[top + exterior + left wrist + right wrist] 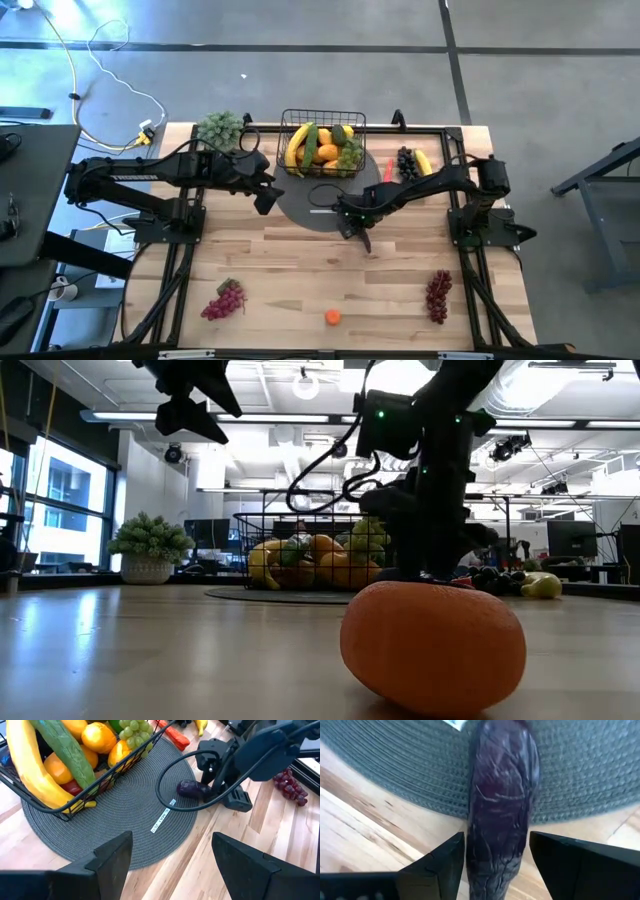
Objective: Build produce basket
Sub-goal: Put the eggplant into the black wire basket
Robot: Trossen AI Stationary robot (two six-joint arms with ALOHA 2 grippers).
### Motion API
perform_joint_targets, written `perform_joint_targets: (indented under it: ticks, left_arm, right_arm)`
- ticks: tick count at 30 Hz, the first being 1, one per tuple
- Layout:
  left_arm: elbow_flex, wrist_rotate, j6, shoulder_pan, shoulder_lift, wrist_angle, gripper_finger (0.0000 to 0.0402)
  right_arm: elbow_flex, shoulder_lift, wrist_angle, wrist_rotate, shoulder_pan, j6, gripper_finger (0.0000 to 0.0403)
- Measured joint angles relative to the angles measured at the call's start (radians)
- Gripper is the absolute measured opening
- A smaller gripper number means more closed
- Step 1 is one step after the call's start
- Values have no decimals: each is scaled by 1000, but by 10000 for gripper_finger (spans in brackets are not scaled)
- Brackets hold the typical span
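Note:
The black wire basket [322, 143] stands on the far part of a round dark grey mat [300, 208]. It holds bananas, oranges, a cucumber and green grapes. A dark purple eggplant [502, 805] lies half on the mat's edge and half on the wood; it also shows in the left wrist view [191, 788]. My right gripper [497, 845] points down over it, open, one finger on each side of its length [358, 222]. My left gripper [268, 195] hangs open above the mat's left side [172, 845], holding nothing. My right gripper comes at the eggplant from above, its fingers [445, 865] along the eggplant's two long sides. I cannot tell whether they touch it. The eggplant lies flat on the mat's edge and the table.
Loose produce lies about: dark grapes [405, 162], a banana [424, 162] and a red chili [388, 170] at the far right, red grapes [438, 295] near right, purple grapes [225, 300] near left, an orange [332, 318] at the near edge. A leafy bunch [220, 128] stands far left.

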Motion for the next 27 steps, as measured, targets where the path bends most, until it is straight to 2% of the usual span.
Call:
perform_joint_targets:
  ticks: [3,9,10,16,27]
  left_arm:
    - [0,-2,0,0,0,0,264]
    - [0,-21,1,0,-1,-5,264]
    - [0,-21,5,1,-5,-5,264]
    - [0,-50,60,7,-47,-5,264]
    - [0,-137,129,72,-118,-2,264]
  right_arm:
    - [0,5,0,-18,0,21,184]
    - [1,4,3,-47,-1,37,84]
    - [2,4,3,-48,0,43,79]
    - [47,-12,20,-64,0,45,79]
    - [239,-12,143,-37,-11,-41,79]
